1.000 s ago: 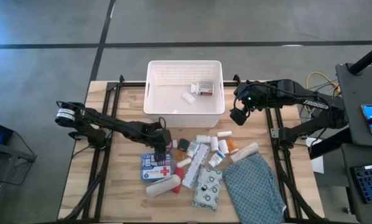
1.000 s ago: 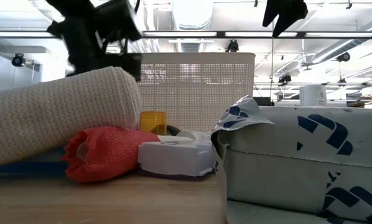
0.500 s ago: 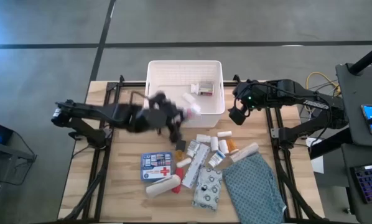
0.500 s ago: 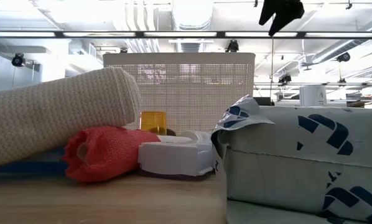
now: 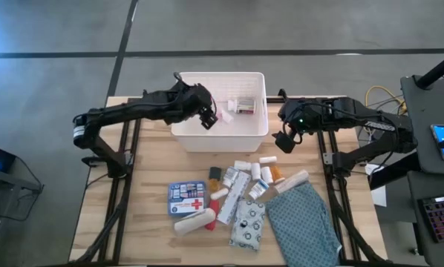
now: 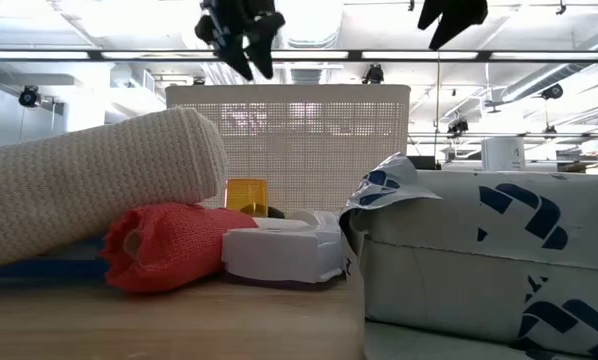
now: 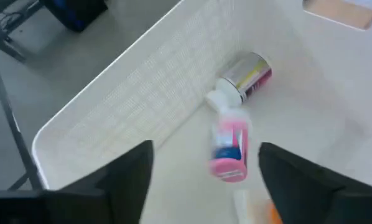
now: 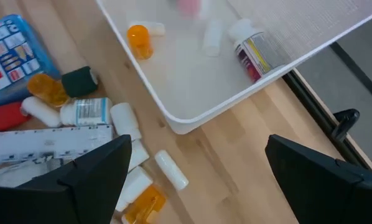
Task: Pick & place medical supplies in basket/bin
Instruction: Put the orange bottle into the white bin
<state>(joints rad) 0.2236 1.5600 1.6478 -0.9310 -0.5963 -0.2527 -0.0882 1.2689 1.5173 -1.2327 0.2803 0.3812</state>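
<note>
The white basket (image 5: 220, 132) stands at the table's far middle. My left gripper (image 5: 206, 119) hangs over its left part, open and empty. Below it, blurred, a pink-and-white tube (image 7: 228, 149) shows against the basket floor, next to a white bottle (image 7: 245, 73). An orange vial (image 8: 138, 37) and a small white piece (image 8: 212, 37) also lie inside. More supplies lie in a pile on the table: a blue first-aid box (image 5: 188, 198), bandage rolls (image 5: 194, 221), small bottles (image 5: 255, 172) and a patterned pouch (image 5: 248, 222). My right gripper (image 5: 284, 139) hangs open by the basket's right near corner.
A teal patterned cloth (image 5: 304, 219) lies at the near right of the table. In the low view a beige bandage roll (image 6: 99, 185), a red roll (image 6: 169, 245) and the pouch (image 6: 489, 260) stand close in front of the basket's lattice wall (image 6: 309, 140). Bare wood lies left of the pile.
My left gripper has risen from the pile beside the first-aid box and swung toward the table's far edge, carrying a pink-and-white tube, and now hangs over the basket. It has opened and let go; the tube now shows below it in the basket.
</note>
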